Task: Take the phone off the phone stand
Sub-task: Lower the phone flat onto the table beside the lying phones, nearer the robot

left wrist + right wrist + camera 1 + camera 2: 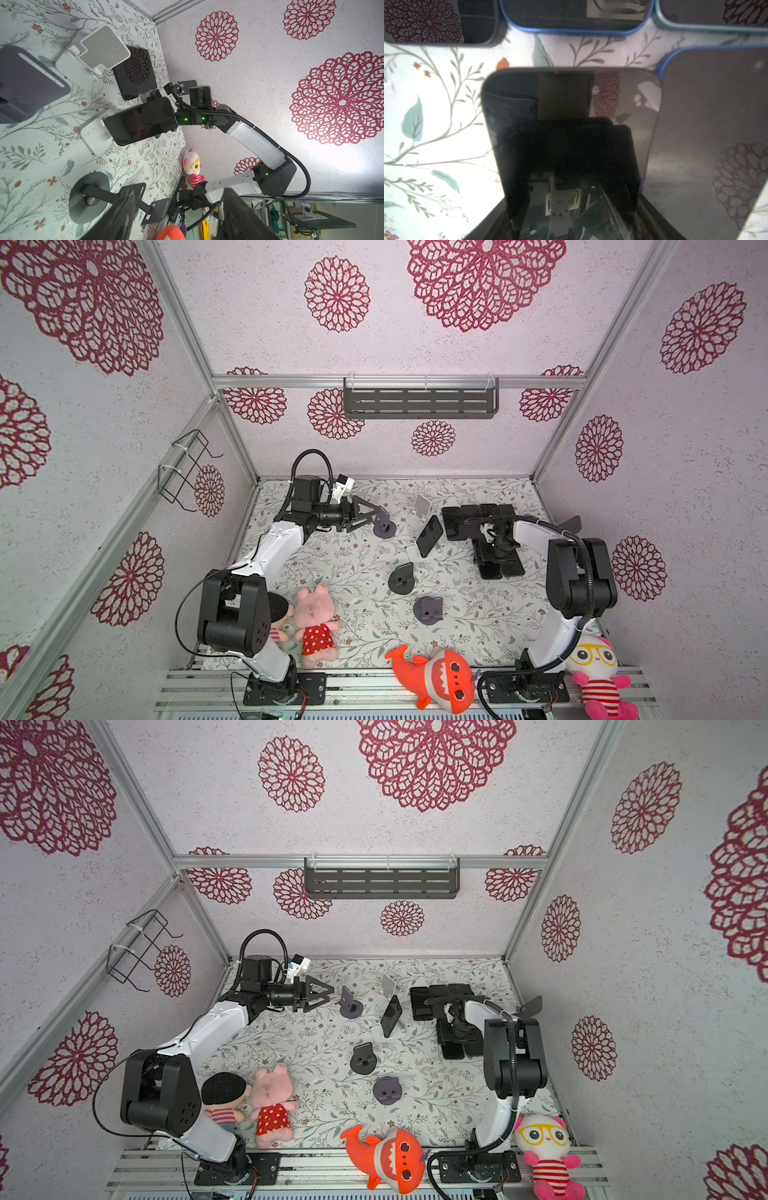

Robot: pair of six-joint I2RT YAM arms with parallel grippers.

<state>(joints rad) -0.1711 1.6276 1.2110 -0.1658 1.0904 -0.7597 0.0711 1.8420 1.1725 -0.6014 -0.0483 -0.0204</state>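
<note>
The phone [429, 536] [391, 1016] is black and leans upright in a white phone stand [410, 551] mid-table; the left wrist view shows the phone [141, 122] and the stand [93, 133] too. My left gripper [380, 517] [177, 191] hangs open and empty in the air, well left of the stand. My right gripper [494, 558] [574, 207] points down at the table right of the stand. Its fingers press both long edges of another black phone [566, 99] slightly overlapping a blue-edged phone [706, 135].
A second white stand [422, 507] stands empty behind the phone. Three dark stands [384, 526] [402, 578] [429, 610] dot the cloth. Several phones [461, 522] lie flat at the right rear. Plush toys [313, 622] [436, 680] [594, 672] line the front edge.
</note>
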